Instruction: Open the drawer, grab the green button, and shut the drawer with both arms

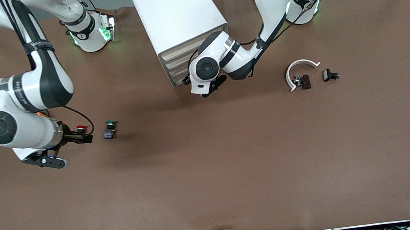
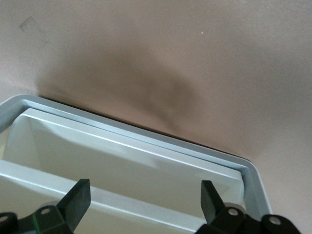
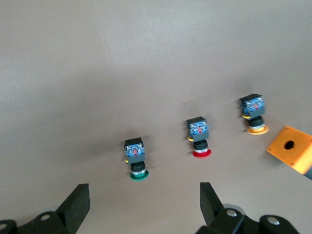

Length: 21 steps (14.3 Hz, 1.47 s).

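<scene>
The green-capped button point(image 1: 110, 129) point(image 3: 136, 160) lies on its side on the brown table, toward the right arm's end. My right gripper point(image 1: 52, 161) point(image 3: 145, 192) hangs open over bare table close to it, with nothing between its fingers. The white cabinet point(image 1: 177, 20) stands at the back middle, and its stacked cream drawer fronts point(image 1: 179, 63) look pushed in. My left gripper point(image 1: 211, 88) point(image 2: 145, 187) is open just in front of the lower drawers, holding nothing. The cabinet's frame point(image 2: 146, 131) and a drawer front point(image 2: 122, 161) fill the lower part of the left wrist view.
A red-capped button point(image 1: 80, 128) point(image 3: 199, 137) lies beside the green one. A yellow-capped button point(image 3: 254, 117) and an orange box point(image 3: 292, 148) follow in the same row. A white curved piece point(image 1: 301, 70), a dark brown part point(image 1: 304, 81) and a small black part point(image 1: 330, 75) lie toward the left arm's end.
</scene>
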Each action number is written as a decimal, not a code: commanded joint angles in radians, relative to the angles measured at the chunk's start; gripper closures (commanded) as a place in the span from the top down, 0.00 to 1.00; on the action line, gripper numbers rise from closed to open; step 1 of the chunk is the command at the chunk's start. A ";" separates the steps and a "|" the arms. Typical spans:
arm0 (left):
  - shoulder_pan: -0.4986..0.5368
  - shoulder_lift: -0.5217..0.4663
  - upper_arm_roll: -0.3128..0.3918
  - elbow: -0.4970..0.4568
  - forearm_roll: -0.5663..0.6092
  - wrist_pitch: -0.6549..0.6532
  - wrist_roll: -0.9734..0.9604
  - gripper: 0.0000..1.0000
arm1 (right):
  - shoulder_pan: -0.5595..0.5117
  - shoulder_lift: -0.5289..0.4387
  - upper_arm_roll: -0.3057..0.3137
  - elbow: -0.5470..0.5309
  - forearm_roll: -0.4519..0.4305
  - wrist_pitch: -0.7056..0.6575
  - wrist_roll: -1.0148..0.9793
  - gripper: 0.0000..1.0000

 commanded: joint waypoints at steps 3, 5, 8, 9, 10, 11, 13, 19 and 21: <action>0.019 0.011 0.044 0.052 0.032 -0.022 0.001 1.00 | -0.074 0.012 0.015 0.187 -0.002 -0.168 -0.169 1.00; 0.046 0.010 0.052 0.072 0.107 -0.022 0.003 1.00 | -0.122 0.012 0.015 0.269 0.029 -0.233 -0.248 1.00; 0.143 -0.006 0.050 0.095 0.146 -0.025 0.013 1.00 | -0.160 0.015 0.013 0.347 0.073 -0.301 -0.256 1.00; 0.175 -0.009 0.048 0.115 0.146 -0.027 0.018 1.00 | -0.160 0.013 0.013 0.359 0.064 -0.301 -0.253 1.00; 0.207 -0.012 0.048 0.123 0.150 -0.033 0.024 1.00 | -0.159 0.012 0.010 0.359 0.061 -0.301 -0.248 1.00; 0.226 -0.028 0.051 0.123 0.153 -0.037 0.038 1.00 | -0.159 0.009 0.009 0.359 0.055 -0.304 -0.248 1.00; 0.266 -0.053 0.052 0.120 0.222 -0.074 0.053 1.00 | -0.159 0.009 0.009 0.367 0.020 -0.316 -0.256 1.00; 0.419 -0.150 0.050 0.100 0.264 -0.252 0.408 1.00 | -0.116 -0.022 0.020 0.392 0.018 -0.443 -0.228 1.00; 0.474 -0.194 0.050 0.098 0.270 -0.312 0.559 1.00 | -0.117 -0.051 0.018 0.386 0.027 -0.457 -0.242 1.00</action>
